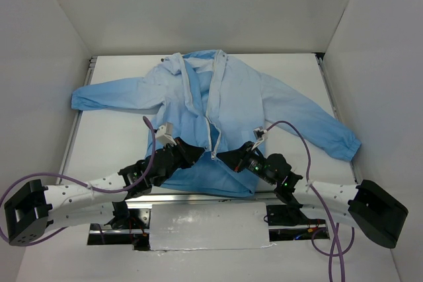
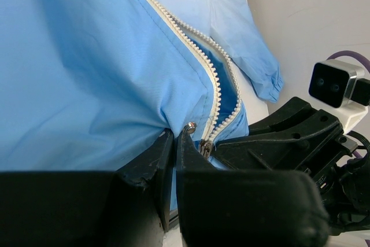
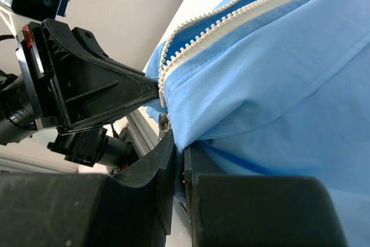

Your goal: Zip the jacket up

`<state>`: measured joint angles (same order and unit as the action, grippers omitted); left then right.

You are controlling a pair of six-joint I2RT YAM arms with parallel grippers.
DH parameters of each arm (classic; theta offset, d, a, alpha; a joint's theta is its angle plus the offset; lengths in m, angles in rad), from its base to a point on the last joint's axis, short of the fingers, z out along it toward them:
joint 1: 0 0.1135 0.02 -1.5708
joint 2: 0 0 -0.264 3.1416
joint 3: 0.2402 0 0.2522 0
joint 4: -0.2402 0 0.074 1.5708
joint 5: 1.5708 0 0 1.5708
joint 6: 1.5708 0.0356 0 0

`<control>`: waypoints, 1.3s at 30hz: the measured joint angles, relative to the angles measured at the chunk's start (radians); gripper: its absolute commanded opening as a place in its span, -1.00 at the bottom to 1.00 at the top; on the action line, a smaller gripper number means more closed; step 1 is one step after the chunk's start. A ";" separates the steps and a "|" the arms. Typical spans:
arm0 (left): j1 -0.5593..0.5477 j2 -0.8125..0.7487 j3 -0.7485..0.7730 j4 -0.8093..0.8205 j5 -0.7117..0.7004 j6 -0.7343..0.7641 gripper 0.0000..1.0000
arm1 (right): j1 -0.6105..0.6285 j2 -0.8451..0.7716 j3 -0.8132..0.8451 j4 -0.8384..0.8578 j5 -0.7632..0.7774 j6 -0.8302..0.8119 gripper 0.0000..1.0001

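Note:
The light-blue jacket lies spread on the white table, collar at the far side. Its white zipper stands open from the collar down to the hem. My left gripper is shut on the jacket's fabric just left of the zipper's bottom end. My right gripper is shut on the fabric just right of it. In the left wrist view the gripper pinches blue cloth beside the metal slider. In the right wrist view the gripper pinches the hem, with the slider just beyond it.
White walls enclose the table on three sides. The jacket's sleeves reach out to the left and right. A metal rail runs along the near edge under the hem. Cables loop from both arms.

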<state>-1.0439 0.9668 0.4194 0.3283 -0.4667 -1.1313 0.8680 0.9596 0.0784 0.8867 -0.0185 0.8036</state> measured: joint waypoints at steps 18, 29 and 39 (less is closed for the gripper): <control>0.000 0.020 0.002 -0.006 0.005 -0.001 -1.00 | 0.000 0.011 0.008 0.002 0.003 -0.013 -1.00; 0.000 0.020 0.006 -0.005 0.027 -0.002 -1.00 | 0.000 0.011 0.021 -0.005 0.014 -0.028 -1.00; -0.003 0.017 0.006 0.003 0.054 -0.003 -1.00 | 0.000 0.019 0.042 -0.012 0.045 -0.050 -1.00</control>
<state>-1.0466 0.9836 0.4259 0.3309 -0.4126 -1.1347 0.8680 0.9791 0.1200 0.8749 0.0261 0.7540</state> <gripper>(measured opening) 0.160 0.127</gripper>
